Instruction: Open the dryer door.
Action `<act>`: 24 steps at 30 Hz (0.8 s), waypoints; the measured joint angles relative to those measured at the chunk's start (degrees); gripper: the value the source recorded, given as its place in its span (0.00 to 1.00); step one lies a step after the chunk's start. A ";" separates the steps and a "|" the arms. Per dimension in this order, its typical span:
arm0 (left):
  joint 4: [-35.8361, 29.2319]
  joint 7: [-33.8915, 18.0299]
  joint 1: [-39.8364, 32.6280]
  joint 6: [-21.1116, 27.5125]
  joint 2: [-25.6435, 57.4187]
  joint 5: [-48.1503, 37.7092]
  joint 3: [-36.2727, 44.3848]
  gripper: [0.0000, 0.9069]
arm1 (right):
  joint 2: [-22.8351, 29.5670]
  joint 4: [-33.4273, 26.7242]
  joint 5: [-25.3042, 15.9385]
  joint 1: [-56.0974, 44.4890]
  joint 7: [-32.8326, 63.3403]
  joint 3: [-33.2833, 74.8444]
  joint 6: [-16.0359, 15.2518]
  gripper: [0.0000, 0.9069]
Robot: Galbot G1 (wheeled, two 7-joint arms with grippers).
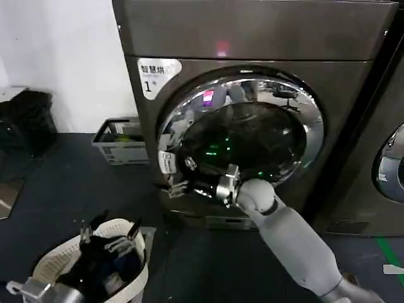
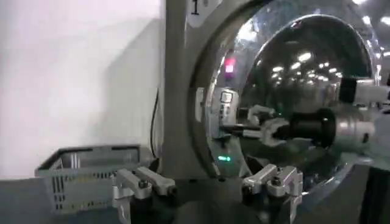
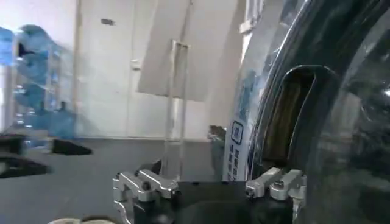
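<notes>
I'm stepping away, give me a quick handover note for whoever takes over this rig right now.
Right gripper: open, reaching to the left edge of the dryer door, one finger at the handle recess, nothing grasped yet.
Left gripper: open, idle, low on the robot's left by the laundry basket.
Dryer: door looks closed or at most barely ajar.
Done: approach to the handle.
Left: hook the handle, pull the door open.

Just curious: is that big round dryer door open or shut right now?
Shut, or barely cracked: the dryer door lies nearly flat against the dryer, right tool at its left edge.
</notes>
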 joint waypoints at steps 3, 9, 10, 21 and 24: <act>1.86 -0.15 -1.57 -0.79 2.05 -2.82 -0.55 1.00 | -1.76 2.07 1.50 -1.47 -2.00 0.72 -0.60 1.00; 6.78 -0.35 -5.65 -4.69 7.04 -7.72 -0.38 1.00 | -4.70 5.38 3.96 -4.48 -7.46 2.62 -1.00 1.00; 7.67 -0.43 -6.37 -5.44 7.88 -8.86 -0.21 1.00 | -5.16 5.80 3.99 -4.98 -8.59 3.02 -0.77 1.00; 14.16 0.32 -14.22 -5.63 15.80 -19.30 2.48 1.00 | -9.84 10.52 4.77 -11.42 -14.38 6.48 1.34 1.00; 15.57 0.79 -17.17 -5.19 18.61 -22.25 3.53 1.00 | -10.92 11.76 4.80 -13.12 -15.01 7.60 2.16 1.00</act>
